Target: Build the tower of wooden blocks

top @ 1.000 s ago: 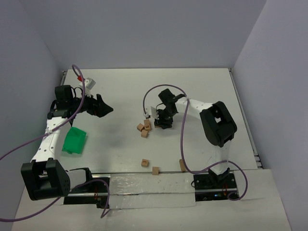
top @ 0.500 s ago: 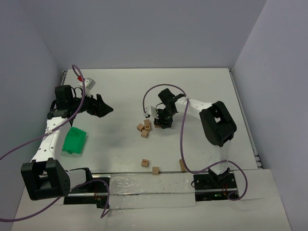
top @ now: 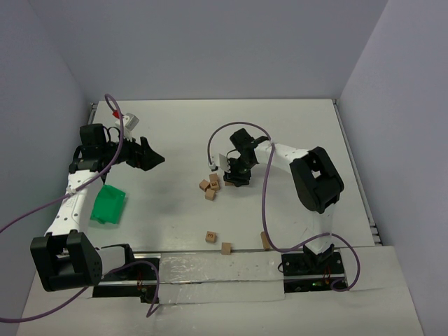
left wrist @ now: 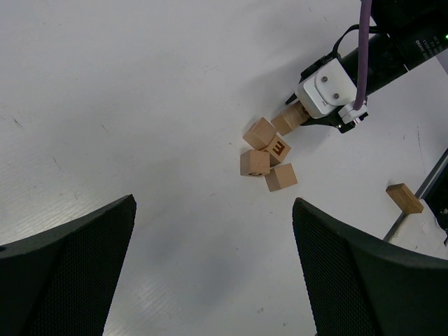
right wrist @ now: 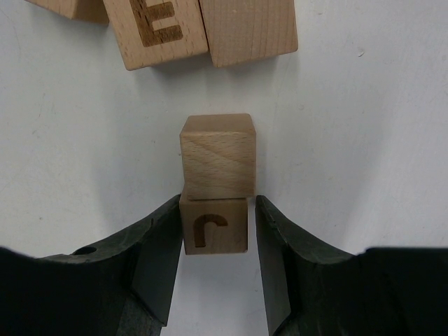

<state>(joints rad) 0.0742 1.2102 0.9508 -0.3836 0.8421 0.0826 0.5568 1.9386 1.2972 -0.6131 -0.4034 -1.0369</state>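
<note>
At counter (top: pixel 294 126) centre, right tool (right wrist: pixel 217 208) narrow, fingers (right wrist: pixel 157 255) bracketing marked block (right wrist: pixel 213 227); firm grip not resolvable. Plain block (right wrist: pixel 218 155) touches it at 12 o'clock; pair's long axis runs 12–6. Judged step: picking up a block. Next: confirm clamp, lift straight. Left tool (left wrist: pixel 213 273) gapes wide, holding nothing.

This is looking like a robotics lab test cell: plain pale partition walls (top: pixel 210 49) are boxing in a bare white table (top: pixel 294 126). The left arm (top: pixel 70 203) and right arm (top: pixel 315 178) are sitting bolted at its near edge, with purple cables (top: pixel 266 203) trailing across the surface.
</note>
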